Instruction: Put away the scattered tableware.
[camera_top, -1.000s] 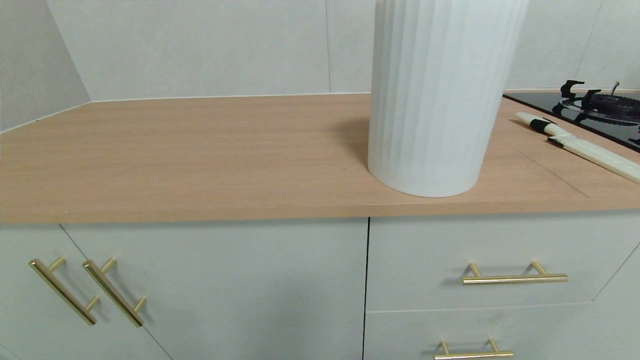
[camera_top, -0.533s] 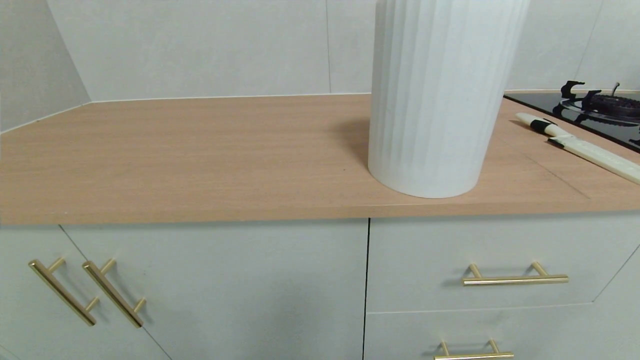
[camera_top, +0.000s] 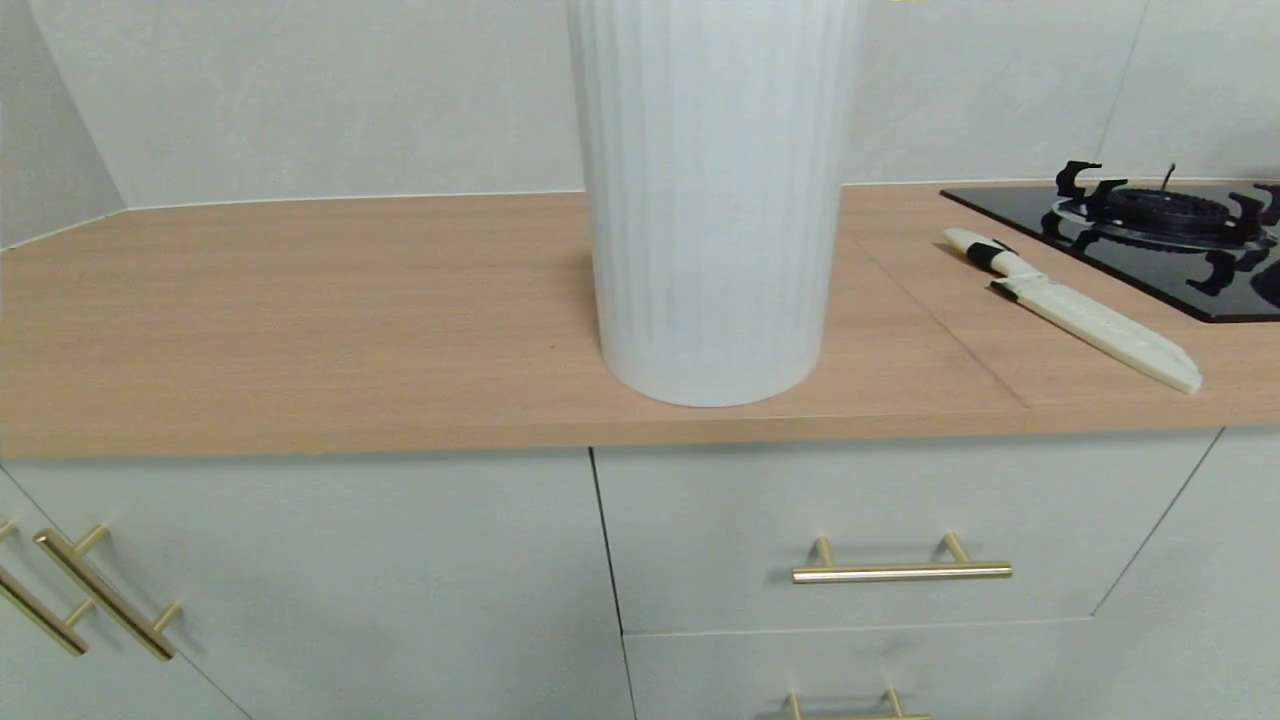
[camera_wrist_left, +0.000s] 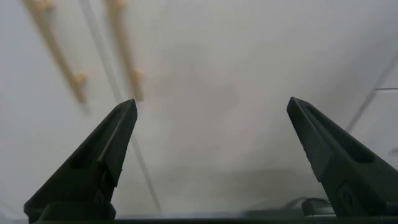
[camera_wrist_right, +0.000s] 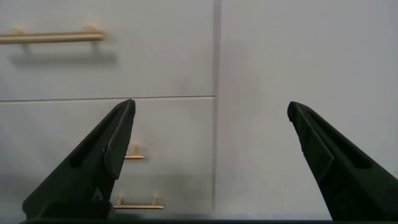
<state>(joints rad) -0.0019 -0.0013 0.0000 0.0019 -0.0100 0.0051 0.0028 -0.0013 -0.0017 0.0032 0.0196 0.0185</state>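
I counted one cream-coloured kitchen knife with a black band on its handle (camera_top: 1075, 312). It lay flat on the light wooden countertop (camera_top: 300, 320), between the tall white ribbed cylindrical container (camera_top: 710, 200) and the black glass hob (camera_top: 1150, 235), its handle end near the hob's corner. There was one container, upright near the counter's front edge and apart from the knife, and one hob.

On the pale grey cabinet fronts (camera_top: 400, 580) below the counter, the head view gave me four brass bar handles: two on the doors to my left (camera_top: 100, 605), and one on each of two drawers (camera_top: 900, 571).

I had two grippers. My left gripper (camera_wrist_left: 210, 106) was spread wide and held nothing, facing two of the door handles (camera_wrist_left: 127, 50). My right gripper (camera_wrist_right: 210, 106) was likewise released and empty, facing drawer fronts with three handles (camera_wrist_right: 53, 36). The knife was up on the counter and both grippers faced the cabinet fronts, so neither was at it.
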